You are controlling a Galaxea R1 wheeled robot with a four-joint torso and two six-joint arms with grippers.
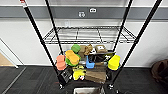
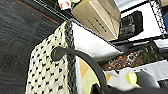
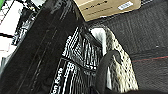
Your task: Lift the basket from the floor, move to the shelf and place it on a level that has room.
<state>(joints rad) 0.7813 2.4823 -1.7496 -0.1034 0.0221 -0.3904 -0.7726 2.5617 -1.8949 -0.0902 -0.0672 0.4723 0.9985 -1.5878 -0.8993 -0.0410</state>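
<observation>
- The basket (image 1: 88, 90) sits right at the bottom edge of the head view, dead centre in front of the shelf (image 1: 87, 37). You just get its pale rim and light inside.
- Left wrist view has the basket (image 2: 48, 67) up close, dotted weave and all, with a dark curved handle (image 2: 80, 58) arching over its end. The right wrist view has the other end (image 3: 120, 67) with a matching handle (image 3: 105, 70). So my guess is there's an arm at each end, with the long axis running left to right between them.
- Honestly can't tell if either hand is spread or clamped on anything, the fingers just don't read in these shots.
- Also can't say for sure if it's off the carpet floor (image 2: 15, 37) or resting on it.
- The level (image 1: 87, 35) that matters is the middle wire grid, bare, and well above and ahead of the basket. The tier below is crammed with coloured stuff and a cardboard box (image 1: 96, 75).
- Neither arm looks nearer. It seems like a straight-up-then-forward job, with the basket much narrower than the gap between the posts.
</observation>
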